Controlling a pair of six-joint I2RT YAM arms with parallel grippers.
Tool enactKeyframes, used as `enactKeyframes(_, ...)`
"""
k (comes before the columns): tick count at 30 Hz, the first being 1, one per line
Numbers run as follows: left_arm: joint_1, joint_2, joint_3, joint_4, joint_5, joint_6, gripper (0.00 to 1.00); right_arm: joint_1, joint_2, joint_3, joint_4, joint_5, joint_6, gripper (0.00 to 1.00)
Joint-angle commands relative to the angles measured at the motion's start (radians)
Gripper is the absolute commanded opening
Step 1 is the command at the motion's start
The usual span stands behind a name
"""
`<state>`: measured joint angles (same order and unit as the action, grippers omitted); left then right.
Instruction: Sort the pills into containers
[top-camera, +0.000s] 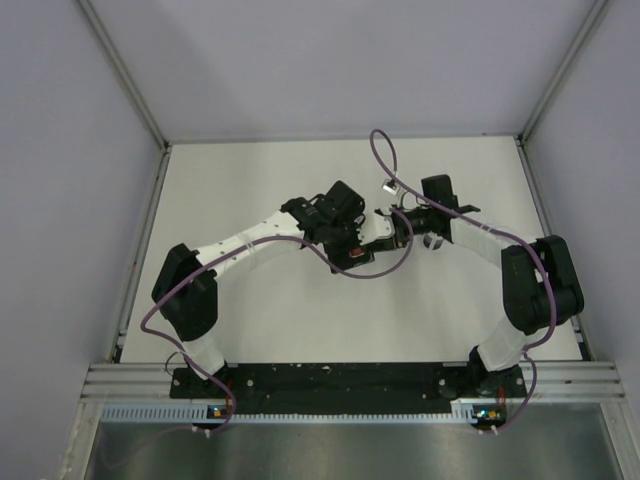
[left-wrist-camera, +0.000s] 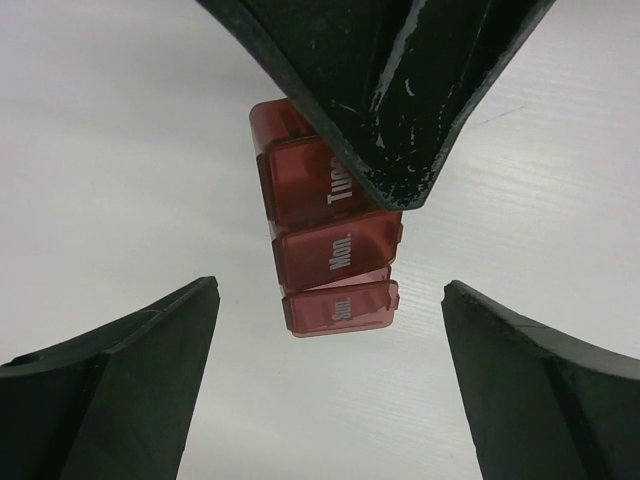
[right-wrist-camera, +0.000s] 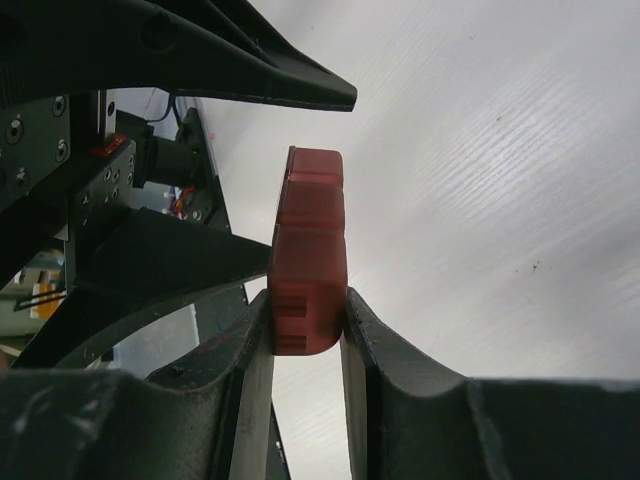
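Plainly, in the top view the left arm (top-camera: 240, 245) ran from the lower left of the frame up to the centre, over the white table (top-camera: 250, 180). The left gripper (left-wrist-camera: 330, 290) had its jaws wide apart: in the left wrist view its two dark fingers (left-wrist-camera: 130, 370) filled the lower left and lower right corners and touched nothing. Between them, at mid-frame, were the containers (left-wrist-camera: 335, 250), a red-brown strip with lids marked Sun., Mon. and Tue. The right gripper (right-wrist-camera: 306, 300) was clamped on one end of that strip, a finger pressed to each side at the bottom centre of the right wrist view. In the left wrist view, one of those fingers reached down from the top edge across the Tue. end. The right arm (top-camera: 530, 280) bent in from the lower right of the top view. The strip did not touch the table.
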<state>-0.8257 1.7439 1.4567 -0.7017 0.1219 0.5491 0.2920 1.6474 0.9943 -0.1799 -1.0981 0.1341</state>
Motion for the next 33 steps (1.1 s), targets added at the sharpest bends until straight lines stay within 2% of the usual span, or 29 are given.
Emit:
enactKeyframes(1,-0.003,-0.024,0.002,0.019,0.027,0.003,0.99,-0.011,-0.017,0.001,0.014,-0.029,-0.014,0.0)
enactKeyframes(8,0.022,-0.073,-0.007,-0.013,0.09,-0.003,0.99,-0.034,-0.034,0.0,0.0,-0.048,-0.045,0.0)
enactKeyframes(15,0.118,-0.101,0.031,-0.073,0.338,-0.028,0.99,-0.036,-0.084,0.01,-0.067,-0.065,-0.129,0.0)
enactKeyframes(25,0.218,-0.024,0.119,-0.14,0.625,-0.057,0.99,-0.036,-0.133,0.004,-0.072,-0.132,-0.182,0.0)
enactKeyframes(30,0.22,0.037,0.154,-0.154,0.7,-0.07,0.99,-0.036,-0.146,0.001,-0.063,-0.152,-0.18,0.0)
enactKeyframes(33,0.22,0.071,0.168,-0.168,0.723,-0.075,0.93,-0.036,-0.153,-0.002,-0.046,-0.16,-0.168,0.0)
